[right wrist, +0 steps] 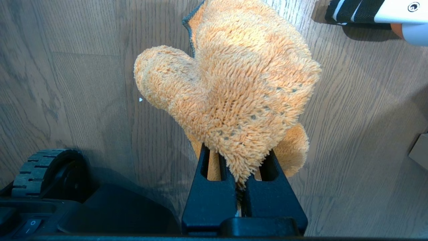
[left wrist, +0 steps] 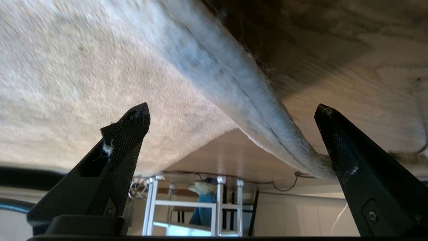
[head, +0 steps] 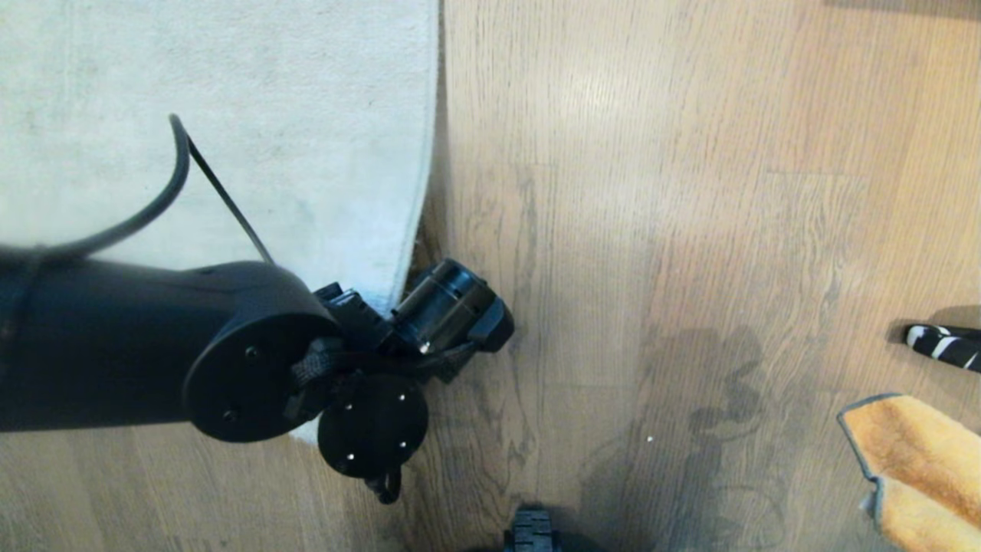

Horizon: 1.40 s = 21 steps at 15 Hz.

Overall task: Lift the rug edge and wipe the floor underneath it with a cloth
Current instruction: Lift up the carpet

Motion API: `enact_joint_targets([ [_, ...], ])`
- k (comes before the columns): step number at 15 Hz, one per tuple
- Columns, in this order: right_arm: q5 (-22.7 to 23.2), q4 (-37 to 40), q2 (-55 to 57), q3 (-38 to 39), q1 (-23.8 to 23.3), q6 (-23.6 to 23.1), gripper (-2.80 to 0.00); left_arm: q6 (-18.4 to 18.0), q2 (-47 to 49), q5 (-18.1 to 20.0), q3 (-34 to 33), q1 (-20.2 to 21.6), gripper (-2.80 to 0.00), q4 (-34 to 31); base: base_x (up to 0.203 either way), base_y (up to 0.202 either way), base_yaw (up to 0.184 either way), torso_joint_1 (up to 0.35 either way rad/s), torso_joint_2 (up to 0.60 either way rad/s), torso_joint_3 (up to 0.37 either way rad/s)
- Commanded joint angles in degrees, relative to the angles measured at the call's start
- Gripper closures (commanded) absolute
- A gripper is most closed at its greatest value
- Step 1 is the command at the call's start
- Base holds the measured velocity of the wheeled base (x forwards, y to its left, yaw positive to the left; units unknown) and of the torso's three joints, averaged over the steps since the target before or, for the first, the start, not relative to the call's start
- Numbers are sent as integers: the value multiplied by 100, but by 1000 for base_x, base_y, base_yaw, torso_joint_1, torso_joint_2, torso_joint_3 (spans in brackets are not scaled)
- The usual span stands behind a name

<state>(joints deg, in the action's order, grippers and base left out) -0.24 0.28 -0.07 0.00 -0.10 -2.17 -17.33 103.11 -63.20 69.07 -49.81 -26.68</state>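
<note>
Head view: the left gripper (head: pixel 418 268) is set low at the rug edge (head: pixel 418 192), which runs away from the robot; the cloth (head: pixel 916 460) is seen far right.
L wrist view: jaws are spread wide, the rug edge between them (not yet pinched), the floor (left wrist: pixel 367 50) beyond.
R wrist view: the cloth is clamped in the right gripper (right wrist: pixel 239 174); L arm is judged nearer the rug.

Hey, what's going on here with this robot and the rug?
The robot's left claw is wide open at the rug edge, one finger on each side of it, not yet closed on it. The edge looks slightly raised off the floor. The right claw is shut on the orange cloth, holding it above the floor off to the right. No wiping has started.
</note>
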Motion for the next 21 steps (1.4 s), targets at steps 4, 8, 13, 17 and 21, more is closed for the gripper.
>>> enact_joint_targets([
  [4,-2,-2,7,0,1,-3,0,19,19,-178,-306,185,-280,-17,0,0,0,0,0,0],
  [8,-2,-2,7,0,1,-3,0,201,-31,-474,-579,185,-280,5,0,0,0,0,0,0],
  [13,-2,-2,7,0,1,-3,0,660,-37,-750,-802,130,-280,5,0,0,0,0,0,0],
  [17,-2,-2,7,0,1,-3,0,740,-36,-1026,-941,89,-280,-4,0,0,0,0,0,0],
  [21,-2,-2,7,0,1,-3,0,740,-115,-1054,-1077,57,-280,-21,0,0,0,0,0,0],
])
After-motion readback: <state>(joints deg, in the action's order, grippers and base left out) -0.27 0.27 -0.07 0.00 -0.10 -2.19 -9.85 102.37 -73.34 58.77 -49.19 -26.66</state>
